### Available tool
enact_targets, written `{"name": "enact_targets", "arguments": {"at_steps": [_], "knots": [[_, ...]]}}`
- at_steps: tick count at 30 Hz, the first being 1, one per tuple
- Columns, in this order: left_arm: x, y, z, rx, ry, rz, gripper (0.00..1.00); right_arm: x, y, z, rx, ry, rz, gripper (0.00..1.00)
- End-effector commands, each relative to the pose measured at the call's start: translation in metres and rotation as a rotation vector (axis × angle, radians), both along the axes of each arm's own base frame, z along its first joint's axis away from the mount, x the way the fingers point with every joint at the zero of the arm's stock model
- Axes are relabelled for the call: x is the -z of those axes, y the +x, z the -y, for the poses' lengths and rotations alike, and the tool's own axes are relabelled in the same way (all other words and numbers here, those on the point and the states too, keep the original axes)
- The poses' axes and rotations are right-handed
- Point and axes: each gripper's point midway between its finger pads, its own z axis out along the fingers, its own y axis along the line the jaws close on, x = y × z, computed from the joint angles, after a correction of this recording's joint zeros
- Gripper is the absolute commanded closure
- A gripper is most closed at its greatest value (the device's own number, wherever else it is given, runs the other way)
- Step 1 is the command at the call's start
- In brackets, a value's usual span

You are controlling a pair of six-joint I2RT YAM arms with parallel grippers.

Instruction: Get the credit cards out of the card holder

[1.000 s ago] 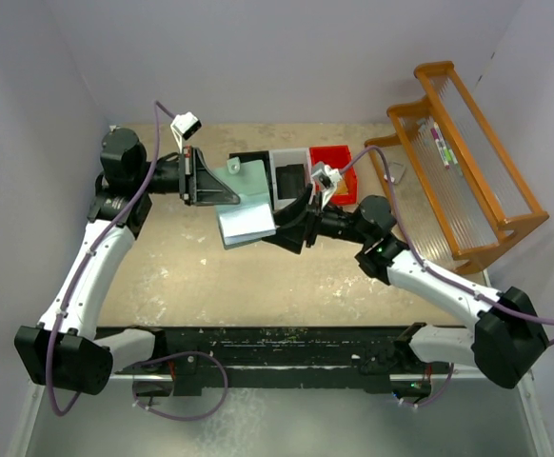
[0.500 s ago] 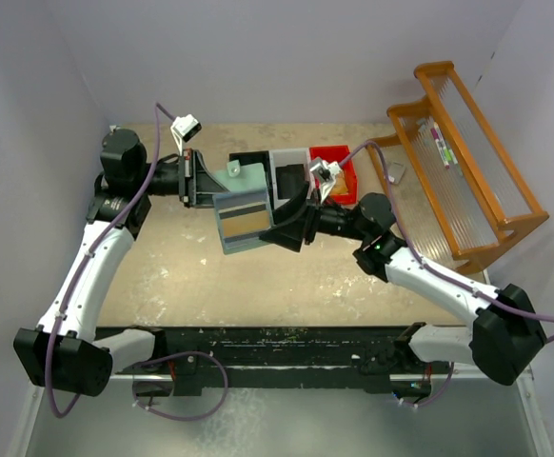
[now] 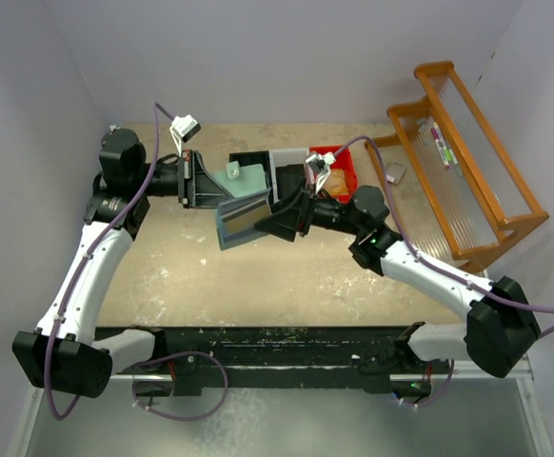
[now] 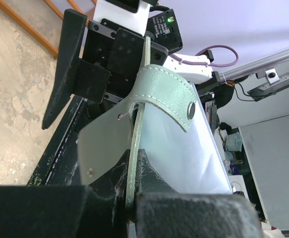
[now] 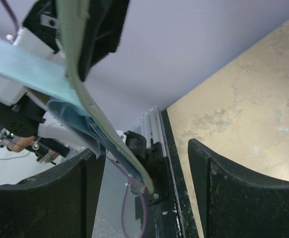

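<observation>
The left jaws are clamped on an edge of the small pale teal folding card holder (image 3: 247, 181), holding it off the sandy bench (image 3: 182, 267) so the right jaws, apart just beside it, can probably reach its cards.

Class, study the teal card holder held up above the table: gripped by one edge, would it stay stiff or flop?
Probably floppy: in the right wrist view the card holder bows along its length. Likely light, as the left tool pinches it by one edge. Its snap strap curls over, so it may catch.
</observation>
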Motion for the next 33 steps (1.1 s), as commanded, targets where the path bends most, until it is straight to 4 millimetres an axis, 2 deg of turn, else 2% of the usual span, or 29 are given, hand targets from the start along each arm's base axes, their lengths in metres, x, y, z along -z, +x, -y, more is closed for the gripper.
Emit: {"name": "enact_targets", "arguments": {"at_steps": [1, 7, 9, 14, 15, 16, 19, 20, 23, 27, 30, 33], "knots": [[-0.021, -0.011, -0.002, 0.012, -0.012, 0.097, 1.0, -0.051, -0.02, 0.003, -0.076, 0.143, 0.106, 0.31], [-0.016, -0.007, -0.002, 0.004, -0.004, 0.093, 1.0, -0.069, -0.04, 0.006, -0.184, 0.259, 0.086, 0.37], [-0.014, -0.005, -0.002, -0.002, 0.0, 0.096, 1.0, -0.069, -0.041, 0.004, -0.202, 0.278, 0.059, 0.42], [-0.011, -0.001, -0.001, -0.008, 0.005, 0.096, 1.0, -0.056, -0.042, 0.0, -0.214, 0.263, 0.008, 0.47], [-0.011, -0.001, -0.001, -0.009, 0.006, 0.098, 1.0, -0.054, -0.041, -0.001, -0.21, 0.257, -0.007, 0.51], [-0.011, 0.0, -0.002, -0.012, 0.007, 0.1, 1.0, -0.052, -0.04, -0.001, -0.205, 0.255, -0.018, 0.59], [-0.011, 0.002, -0.002, -0.021, 0.015, 0.11, 1.0, -0.047, -0.036, -0.002, -0.187, 0.234, -0.037, 0.9], [-0.011, 0.003, -0.003, -0.029, 0.021, 0.115, 0.96, -0.046, -0.036, -0.002, -0.18, 0.225, -0.048, 0.99], [-0.017, 0.012, -0.01, -0.07, 0.041, 0.159, 0.73, -0.041, -0.036, -0.001, -0.166, 0.185, -0.061, 1.0], [-0.034, 0.029, -0.026, -0.125, 0.093, 0.352, 0.5, -0.039, -0.029, -0.001, -0.112, 0.121, -0.067, 1.0], [-0.04, 0.036, -0.033, -0.135, 0.161, 0.489, 0.38, -0.036, -0.023, -0.003, -0.083, 0.047, -0.064, 1.0], [-0.028, 0.032, -0.036, -0.102, 0.206, 0.572, 0.32, -0.025, -0.018, -0.004, -0.066, -0.061, -0.095, 1.0]]}}
